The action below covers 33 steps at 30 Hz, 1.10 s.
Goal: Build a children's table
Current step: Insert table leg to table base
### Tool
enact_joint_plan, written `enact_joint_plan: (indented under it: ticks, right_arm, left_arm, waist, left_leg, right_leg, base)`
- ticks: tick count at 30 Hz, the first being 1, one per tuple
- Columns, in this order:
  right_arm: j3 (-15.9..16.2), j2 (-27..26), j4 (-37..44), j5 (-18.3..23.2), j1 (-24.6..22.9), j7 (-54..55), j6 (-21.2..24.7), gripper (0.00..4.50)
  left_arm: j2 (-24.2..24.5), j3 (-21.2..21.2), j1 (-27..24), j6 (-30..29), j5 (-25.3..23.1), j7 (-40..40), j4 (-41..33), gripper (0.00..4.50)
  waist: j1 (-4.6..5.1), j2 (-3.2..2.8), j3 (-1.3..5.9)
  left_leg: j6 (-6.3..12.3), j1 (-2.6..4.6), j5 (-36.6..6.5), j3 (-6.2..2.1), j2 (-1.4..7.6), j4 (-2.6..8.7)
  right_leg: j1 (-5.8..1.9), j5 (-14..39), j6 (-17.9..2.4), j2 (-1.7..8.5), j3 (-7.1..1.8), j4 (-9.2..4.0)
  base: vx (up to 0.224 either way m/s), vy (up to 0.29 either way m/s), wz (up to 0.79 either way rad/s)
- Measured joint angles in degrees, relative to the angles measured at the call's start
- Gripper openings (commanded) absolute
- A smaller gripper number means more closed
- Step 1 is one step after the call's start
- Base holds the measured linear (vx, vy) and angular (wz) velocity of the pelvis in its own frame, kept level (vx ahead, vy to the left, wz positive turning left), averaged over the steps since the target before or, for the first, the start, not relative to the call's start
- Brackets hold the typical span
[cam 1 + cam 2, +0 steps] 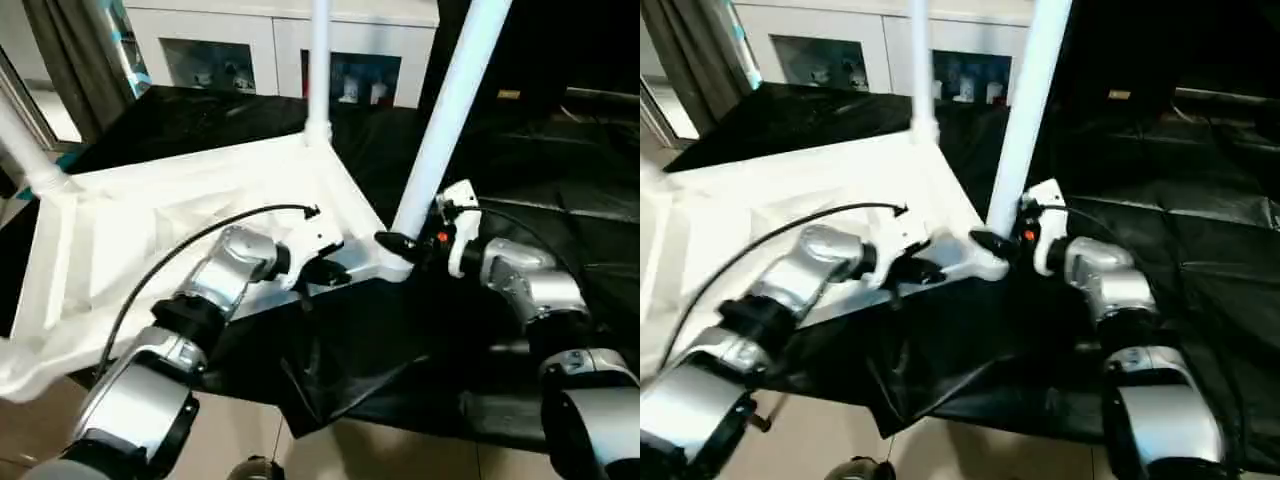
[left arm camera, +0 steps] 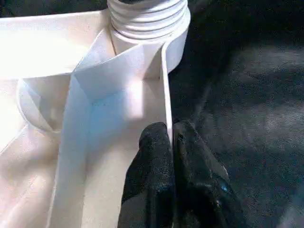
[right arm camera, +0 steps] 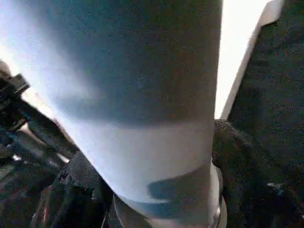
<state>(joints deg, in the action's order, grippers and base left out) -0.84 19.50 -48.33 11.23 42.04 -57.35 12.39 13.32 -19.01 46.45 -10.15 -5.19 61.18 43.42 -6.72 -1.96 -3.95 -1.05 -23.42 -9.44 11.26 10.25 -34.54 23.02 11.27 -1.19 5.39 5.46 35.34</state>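
Observation:
The children's table lies upside down, its white ribbed top (image 1: 150,230) resting on a black cloth. One leg (image 1: 319,60) stands upright at the far corner and another (image 1: 25,155) at the left corner. A third leg (image 1: 450,110) rises tilted from the near right corner socket. My right gripper (image 1: 405,243) is at this leg's base, with a finger (image 3: 237,161) pressed against each side of the leg (image 3: 142,71). My left gripper (image 1: 325,270) is shut on the top's thin rim wall (image 2: 165,85), just beside the leg's threaded end (image 2: 147,16).
A white glass-door cabinet (image 1: 270,50) stands behind the work. The black cloth (image 1: 400,340) covers the surface and hangs crumpled over its near edge above the pale floor (image 1: 250,440). A dark curtain (image 1: 70,50) hangs at the back left.

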Motion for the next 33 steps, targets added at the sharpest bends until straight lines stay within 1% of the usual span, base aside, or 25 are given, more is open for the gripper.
enact_joint_plan:
  ticks: [2, 8, 11, 15, 19, 21, 23, 26, 28, 31, 33]
  right_arm:
    - [1.3, 1.0, 0.4, -0.4, -0.4, -2.9, 0.0, 2.58]
    - [2.9, 1.6, 0.9, -0.7, -1.1, -7.9, -0.2, 2.58]
    - [3.1, 1.7, 1.3, -0.3, -1.6, -9.8, -0.3, 2.58]
    - [2.9, 1.2, 1.2, -0.4, -2.0, -8.4, -1.3, 2.58]
    - [1.1, -1.9, -1.3, -0.4, -1.6, 1.5, -3.9, 2.57]
    - [-1.5, -4.6, -4.5, -0.4, 0.1, 12.9, -5.2, 2.56]
    - [-2.8, -6.2, -6.7, -0.5, 1.6, 21.9, -5.8, 2.56]
    - [-4.7, -8.3, -9.4, -0.3, 3.5, 31.7, -6.4, 2.56]
    - [-7.2, -10.8, -12.5, 0.3, 5.6, 40.1, -7.0, 2.56]
    - [-8.6, -12.4, -14.6, 0.4, 6.9, 45.8, -7.6, 2.56]
    - [-9.5, -13.6, -15.8, 0.4, 7.9, 48.6, -7.8, 2.56]
  left_arm:
    - [0.5, -0.2, -0.8, 0.4, 0.0, 1.6, -0.5, 0.00]
    - [2.3, -1.1, -1.6, 1.2, 0.6, 5.3, -2.0, 0.00]
    - [2.8, -1.2, -1.7, 1.3, 0.9, 6.9, -2.1, 0.00]
    - [2.6, -1.1, -1.7, 1.3, 0.8, 6.4, -1.7, 0.00]
    - [0.7, 0.1, -0.4, 0.1, 0.1, 0.7, 1.5, 0.00]
    - [-2.6, 0.9, 2.5, -1.8, -0.9, -6.5, 6.0, 0.00]
    - [-5.9, 1.9, 4.4, -3.4, -1.1, -12.5, 9.2, 0.00]
    - [-9.7, 3.5, 6.4, -5.4, -0.2, -18.6, 12.9, 0.00]
    - [-12.4, 5.2, 8.2, -6.5, 0.5, -23.6, 16.7, 0.00]
    - [-14.1, 5.9, 8.9, -6.9, 0.7, -26.8, 18.6, 0.00]
    - [-15.2, 6.3, 9.9, -7.0, 0.6, -28.5, 20.2, 0.00]
  waist:
    - [-0.04, 0.05, 0.03]
    - [-0.06, 0.11, 0.07]
    - [-0.12, 0.12, 0.07]
    - [-0.11, 0.14, 0.09]
    - [0.37, 0.12, 0.10]
    - [0.67, 0.09, 0.10]
    - [0.99, 0.03, 0.11]
    - [1.46, -0.06, 0.13]
    - [1.54, -0.19, 0.14]
    - [1.54, -0.25, 0.17]
    - [1.55, -0.25, 0.18]
  left_leg:
    - [-0.02, 0.05, 0.0, 0.01, 0.00, -0.01]
    - [-0.15, 0.19, -0.1, 0.01, 0.01, -0.03]
    - [-0.16, 0.21, -0.1, 0.01, 0.02, -0.03]
    - [-0.16, 0.26, -0.1, 0.01, 0.02, -0.04]
    - [-0.20, 0.42, -0.1, 0.01, 0.03, -0.08]
    - [-0.24, 0.49, -0.1, 0.02, 0.01, -0.08]
    - [-0.25, 0.50, -0.1, 0.02, -0.02, -0.03]
    - [-0.24, 0.57, -0.1, 0.01, -0.04, -0.02]
    - [-0.24, 0.90, -0.1, 0.01, -0.05, 0.00]
    - [-0.25, 1.39, -0.1, -0.01, -0.09, 0.11]
    - [-0.25, 1.41, -0.1, -0.04, -0.12, 0.17]
  right_leg:
    - [-0.08, 0.0, 0.0, 0.01, 0.00, -0.01]
    - [-0.21, 0.0, 0.0, 0.01, 0.00, 0.03]
    - [-0.24, 0.0, 0.0, 0.01, 0.00, 0.04]
    - [-0.28, 0.0, 0.0, 0.01, 0.00, 0.05]
    - [-0.34, -0.1, -0.1, 0.01, -0.02, 0.17]
    - [-0.37, -0.3, -0.4, 0.01, -0.04, 0.14]
    - [-0.46, -0.4, -0.4, 0.01, -0.05, -0.05]
    - [-0.63, -0.5, -0.4, 0.01, -0.05, -0.24]
    - [-0.96, -0.5, -0.4, 0.01, -0.05, -0.31]
    - [-1.41, -0.3, -0.1, 0.01, -0.05, -0.43]
    - [-1.48, -0.2, 0.1, 0.01, -0.05, -0.52]
  base:
    - [0.000, 0.000, 0.00]
    - [0.000, 0.000, 0.00]
    - [0.000, 0.000, 0.00]
    - [0.000, 0.000, 0.00]
    - [0.000, 0.000, 0.00]
    - [0.000, 0.000, 0.00]
    - [0.000, 0.000, 0.00]
    - [0.000, 0.000, 0.00]
    - [0.000, 0.000, 0.00]
    - [0.000, 0.000, 0.00]
    - [0.000, 0.000, 0.00]
